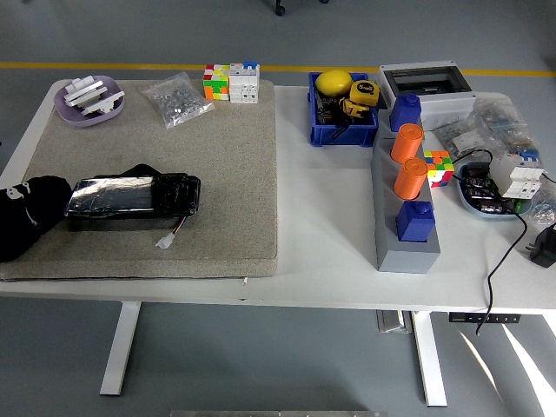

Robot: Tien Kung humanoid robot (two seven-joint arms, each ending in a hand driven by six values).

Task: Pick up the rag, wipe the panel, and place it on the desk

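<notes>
The panel (132, 199), a flat black block in shiny wrap, lies on the beige mat (217, 165) with a small white plug (165, 241) on wires at its front right. Against its left end sits a dark rumpled rag (43, 204). My black left hand (10, 217) comes in at the picture's left edge and merges with the rag. I cannot separate hand from cloth, so its grasp is unclear. A small white mark shows on the black mass. My right arm is out of view.
On the mat's far side are a purple dish (89, 102), a bag of small parts (176, 99) and colour cubes (231, 82). To the right stand a blue bin (342, 122), a grey rack (407, 234) with orange and blue cylinders, a tray (491, 195) and cables.
</notes>
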